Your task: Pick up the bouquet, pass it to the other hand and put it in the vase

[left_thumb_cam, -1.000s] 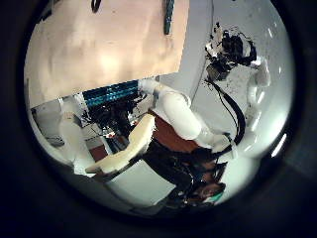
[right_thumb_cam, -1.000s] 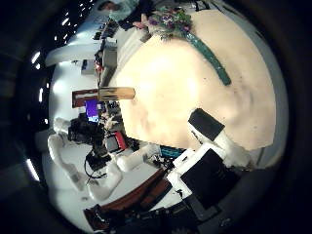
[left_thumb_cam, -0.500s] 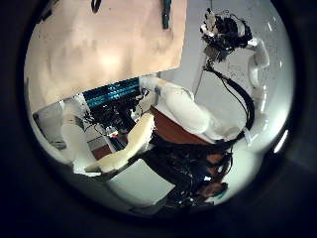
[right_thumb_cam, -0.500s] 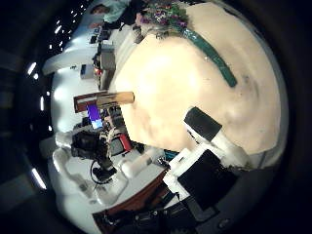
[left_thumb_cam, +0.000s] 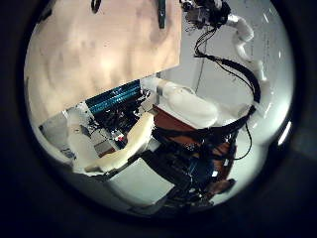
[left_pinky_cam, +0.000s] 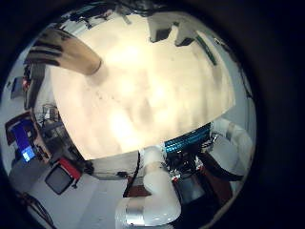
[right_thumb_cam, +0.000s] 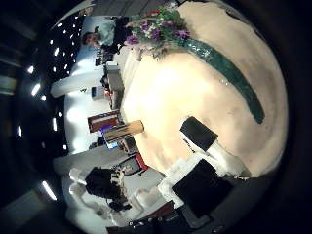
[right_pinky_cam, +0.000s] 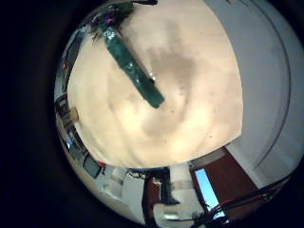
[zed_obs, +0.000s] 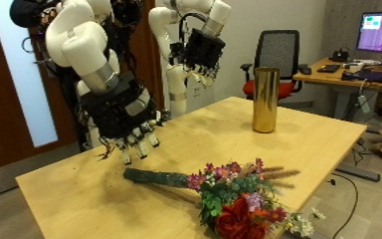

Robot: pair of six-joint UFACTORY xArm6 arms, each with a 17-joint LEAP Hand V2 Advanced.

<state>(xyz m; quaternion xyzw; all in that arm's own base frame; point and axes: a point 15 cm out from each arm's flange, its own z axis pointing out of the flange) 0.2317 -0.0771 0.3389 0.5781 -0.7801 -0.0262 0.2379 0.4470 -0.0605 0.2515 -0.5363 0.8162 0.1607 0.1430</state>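
I am seeing the bouquet [zed_obs: 224, 197] lying flat on the pale wooden table [zed_obs: 72, 189], its stems bound in a dark green wrap and its head a dense, ragged cluster of pink, purple and red blooms with green leaves. It is resting just below and slightly beyond the fingertips of the right hand [zed_obs: 127, 115], which is hanging over the table with its black and white fingers [zed_obs: 135, 146] pointing down, spread loosely and gripping nothing; the wrapped stem end is the part lying nearest those fingertips, not touching them. In the right thumb side palm view the bouquet [right_thumb_cam: 185, 47] is showing as a long green taper ending in the flower head, and in the right little finger side view [right_pinky_cam: 131, 65] the green wrap is crossing the bare tabletop. The vase [zed_obs: 264, 100], a tall, smooth, gold-coloured metal cylinder, is standing upright on the far part of the table, well apart from both sets of fingers. The left hand [zed_obs: 202, 48] is hanging higher up behind the table, fingers relaxed and empty. Compared with a second ago, the right palm view is showing the green wrap stretching longer across the table, so that camera has been shifting over the bouquet.
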